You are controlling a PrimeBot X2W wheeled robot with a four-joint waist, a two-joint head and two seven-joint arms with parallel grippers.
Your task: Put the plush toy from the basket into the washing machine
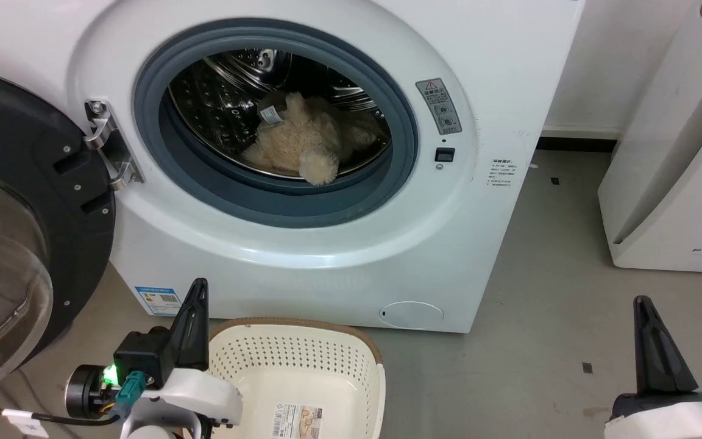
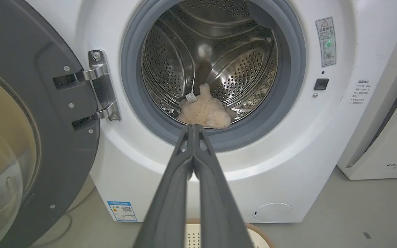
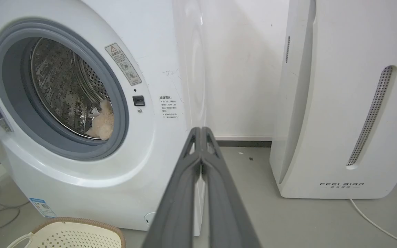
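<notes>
Grey floor, white wall behind. Plush toy [image 1: 302, 143] lies in the steel drum [image 1: 223, 103] of the washing machine [image 1: 326, 268], low at the front by the grey gasket [image 1: 278, 204], white tag showing. It's straight ahead of the left gripper [image 2: 194, 128], well apart. Door [image 1: 16, 201] hangs open, off to that gripper's left. Basket [image 1: 302, 353] sits on the floor just right of the left gripper, in front of the machine, with a label sticker [image 1: 298, 421] on its floor. Left gripper: fingers pressed together, holding nothing. Right gripper [image 3: 201, 130]: same, tips together, nothing held. The basket is well to its left; the FEELBIRD appliance [image 3: 339, 137] is ahead to its right.
</notes>
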